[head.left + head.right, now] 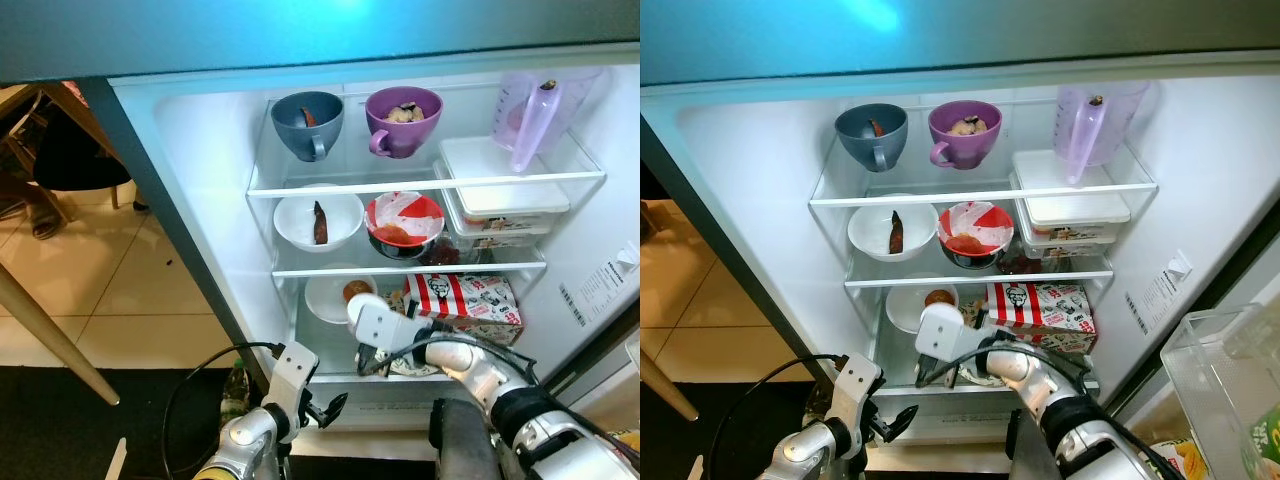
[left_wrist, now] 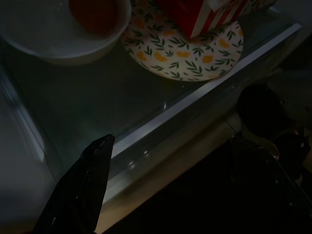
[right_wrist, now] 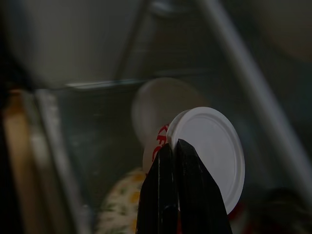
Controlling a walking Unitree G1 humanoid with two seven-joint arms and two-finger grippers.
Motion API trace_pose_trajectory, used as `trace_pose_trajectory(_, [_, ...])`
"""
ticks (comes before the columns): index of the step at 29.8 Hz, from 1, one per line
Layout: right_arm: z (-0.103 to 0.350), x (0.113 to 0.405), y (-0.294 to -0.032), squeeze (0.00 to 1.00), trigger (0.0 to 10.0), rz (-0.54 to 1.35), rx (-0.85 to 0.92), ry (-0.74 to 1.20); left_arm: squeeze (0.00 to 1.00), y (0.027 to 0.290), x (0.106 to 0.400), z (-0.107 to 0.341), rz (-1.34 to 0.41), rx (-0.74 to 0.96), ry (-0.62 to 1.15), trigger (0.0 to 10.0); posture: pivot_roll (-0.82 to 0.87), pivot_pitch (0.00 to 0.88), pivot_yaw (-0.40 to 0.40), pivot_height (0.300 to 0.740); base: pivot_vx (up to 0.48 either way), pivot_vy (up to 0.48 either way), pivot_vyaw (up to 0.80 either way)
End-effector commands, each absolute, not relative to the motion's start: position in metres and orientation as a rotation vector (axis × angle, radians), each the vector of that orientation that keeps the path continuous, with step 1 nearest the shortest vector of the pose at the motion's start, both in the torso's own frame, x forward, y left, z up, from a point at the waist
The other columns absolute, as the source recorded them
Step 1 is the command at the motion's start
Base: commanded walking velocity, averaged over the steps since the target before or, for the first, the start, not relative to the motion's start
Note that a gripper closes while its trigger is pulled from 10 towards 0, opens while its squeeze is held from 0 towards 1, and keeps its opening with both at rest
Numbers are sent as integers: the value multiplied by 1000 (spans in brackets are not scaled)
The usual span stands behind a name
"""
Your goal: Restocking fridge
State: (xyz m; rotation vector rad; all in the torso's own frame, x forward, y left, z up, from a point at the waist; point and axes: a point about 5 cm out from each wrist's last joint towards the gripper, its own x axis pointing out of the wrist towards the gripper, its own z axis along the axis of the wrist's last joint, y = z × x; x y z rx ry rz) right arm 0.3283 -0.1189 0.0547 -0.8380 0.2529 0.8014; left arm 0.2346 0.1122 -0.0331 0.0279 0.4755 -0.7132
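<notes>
The fridge stands open. On its lowest glass shelf (image 2: 161, 122) are a white bowl (image 1: 328, 297) holding an orange item, a red-striped KFC box (image 1: 465, 300) and a leaf-patterned plate (image 2: 195, 53). My right gripper (image 1: 368, 362) reaches onto this shelf beside the plate. In the right wrist view its fingers (image 3: 168, 195) are pressed together on the rim of a white round lid (image 3: 209, 151), with red lettering just behind. My left gripper (image 1: 332, 407) hovers low, outside the shelf's front edge, with its fingers (image 2: 87, 185) spread wide and nothing between them.
Upper shelves hold a blue mug (image 1: 307, 122), a purple mug (image 1: 403, 118), a lilac pitcher (image 1: 535, 115), white containers (image 1: 500, 185), a white bowl (image 1: 318, 218) and a red-and-white bowl (image 1: 403, 222). A clear bin (image 1: 1225, 370) sits right; a wooden table leg (image 1: 45, 330) stands left.
</notes>
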Motion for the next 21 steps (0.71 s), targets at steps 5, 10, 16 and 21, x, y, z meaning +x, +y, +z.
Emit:
trace_pose_trajectory(5, [67,334,-145,0,10000,794,-916,268,0,107,237,-30,-723,35,449,10000,-45,27,61,480,0,0,0])
trace_pose_trajectory(10, [70,343,-172,0,10000,660,-997,334,0,102,238,-28,-731,32,439,10000,-67,43,54,480,0,0,0])
trace_pose_trajectory(16, [71,348,-179,0,10000,573,-989,371,0,97,246,-21,-721,3,390,10000,-68,66,54,480,0,0,0])
trace_pose_trajectory(21, [75,355,-171,0,10000,522,-961,379,0,94,258,-6,-712,-12,304,10000,-56,111,61,480,0,0,0])
